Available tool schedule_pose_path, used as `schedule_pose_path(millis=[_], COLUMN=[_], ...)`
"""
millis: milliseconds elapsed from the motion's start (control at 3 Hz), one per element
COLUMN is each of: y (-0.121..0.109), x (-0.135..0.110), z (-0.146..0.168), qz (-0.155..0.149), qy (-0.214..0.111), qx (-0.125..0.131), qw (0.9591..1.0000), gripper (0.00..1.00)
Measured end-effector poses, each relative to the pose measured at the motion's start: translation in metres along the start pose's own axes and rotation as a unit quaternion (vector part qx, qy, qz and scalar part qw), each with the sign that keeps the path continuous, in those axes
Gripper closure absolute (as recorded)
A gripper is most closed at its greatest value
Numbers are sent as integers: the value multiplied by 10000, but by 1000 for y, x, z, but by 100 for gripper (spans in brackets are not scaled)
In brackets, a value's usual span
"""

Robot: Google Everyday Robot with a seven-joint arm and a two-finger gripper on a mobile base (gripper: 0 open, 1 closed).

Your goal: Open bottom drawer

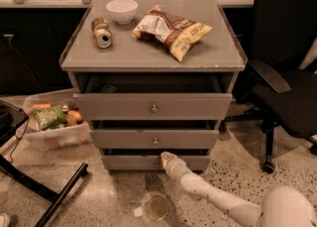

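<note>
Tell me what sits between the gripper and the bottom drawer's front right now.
Nothing. In the camera view the gripper is right at the middle of the bottom drawer front panel, and no object shows between them.
</note>
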State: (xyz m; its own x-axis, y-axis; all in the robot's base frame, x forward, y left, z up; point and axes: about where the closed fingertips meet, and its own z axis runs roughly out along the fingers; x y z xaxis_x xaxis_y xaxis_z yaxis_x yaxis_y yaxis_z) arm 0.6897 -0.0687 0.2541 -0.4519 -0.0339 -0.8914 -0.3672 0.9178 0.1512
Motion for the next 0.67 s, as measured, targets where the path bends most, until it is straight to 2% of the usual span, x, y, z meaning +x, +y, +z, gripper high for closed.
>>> schedule_pose_path(millis=[333,667], y=[-2,2], x=[-5,-12], z=[29,54], qz=[112,160], qy=[-104,-144], qx=[28,-72], qw=[9999,9997], gripper=[100,100])
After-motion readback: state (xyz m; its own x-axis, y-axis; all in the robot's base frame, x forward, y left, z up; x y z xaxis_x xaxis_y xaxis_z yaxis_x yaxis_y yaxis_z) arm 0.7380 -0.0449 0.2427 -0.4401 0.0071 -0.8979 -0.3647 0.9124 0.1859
